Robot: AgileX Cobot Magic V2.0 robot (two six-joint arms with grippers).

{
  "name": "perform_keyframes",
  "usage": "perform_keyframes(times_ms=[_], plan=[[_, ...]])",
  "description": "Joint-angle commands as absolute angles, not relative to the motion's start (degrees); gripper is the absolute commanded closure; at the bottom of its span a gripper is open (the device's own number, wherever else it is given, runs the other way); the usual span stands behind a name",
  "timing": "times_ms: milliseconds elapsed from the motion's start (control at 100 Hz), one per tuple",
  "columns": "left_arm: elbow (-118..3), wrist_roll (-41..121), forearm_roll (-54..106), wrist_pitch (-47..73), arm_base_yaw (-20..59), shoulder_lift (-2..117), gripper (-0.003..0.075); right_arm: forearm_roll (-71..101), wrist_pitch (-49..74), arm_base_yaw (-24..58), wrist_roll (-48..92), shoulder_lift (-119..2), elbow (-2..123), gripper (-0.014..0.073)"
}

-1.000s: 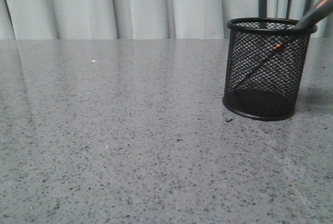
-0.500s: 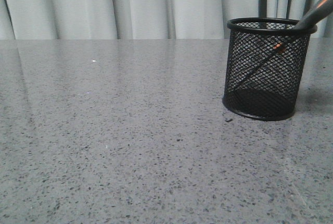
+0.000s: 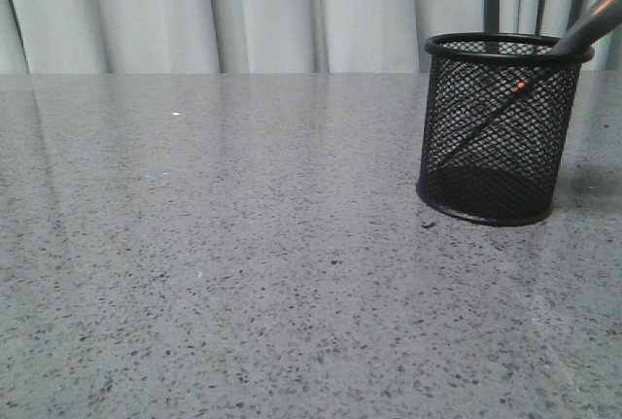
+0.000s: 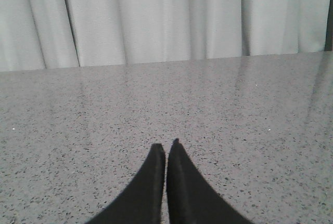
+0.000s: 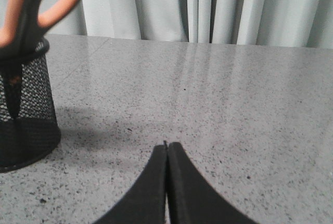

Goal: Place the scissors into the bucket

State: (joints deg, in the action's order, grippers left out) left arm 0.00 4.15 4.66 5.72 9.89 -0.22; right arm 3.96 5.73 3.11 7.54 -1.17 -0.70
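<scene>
Black wire mesh marks the bucket [image 3: 501, 127], which stands upright on the speckled grey table [image 3: 243, 263] exactly where it stood half a second and a full second ago; nothing in the front view has shifted between those moments and now. The scissors [image 3: 583, 25] are inside it as before, blades down, leaning so that a dark grey handle rests against the rolled rim and pokes out above it. Through the mesh the orange pivot spot and a thin slanting blade show.

In the right wrist view the right gripper [image 5: 166, 146] hangs low over the table with its two black fingers pressed together, tips meeting and nothing between them. The bucket [image 5: 23, 109] stands near this gripper, off to one side of its fingers and clear of them, and the scissors [image 5: 36, 5] rise from it with their orange-lined loops upward.

The left gripper [image 4: 165, 145] is posed the same way over bare table, fingers nearly touching with only a hairline gap, holding nothing. Neither the bucket nor the scissors show near it. Pale curtains [image 4: 156, 16] hang beyond the table's far edge.
</scene>
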Motion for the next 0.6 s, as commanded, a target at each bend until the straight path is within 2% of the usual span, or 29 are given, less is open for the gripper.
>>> perform_keyframes(times_ms=[0, 590], plan=[[1.0, 3.5, 5.3, 1.4, 9.8, -1.8, 0.0741, 2.8, 1.3, 2.2, 6.5, 1.9, -2.2, 0.0662], [1.0, 3.5, 5.3, 1.4, 9.8, -1.6, 0.0741, 0.0, 5.4, 1.9, 6.3, 1.6, -2.1, 0.0662]])
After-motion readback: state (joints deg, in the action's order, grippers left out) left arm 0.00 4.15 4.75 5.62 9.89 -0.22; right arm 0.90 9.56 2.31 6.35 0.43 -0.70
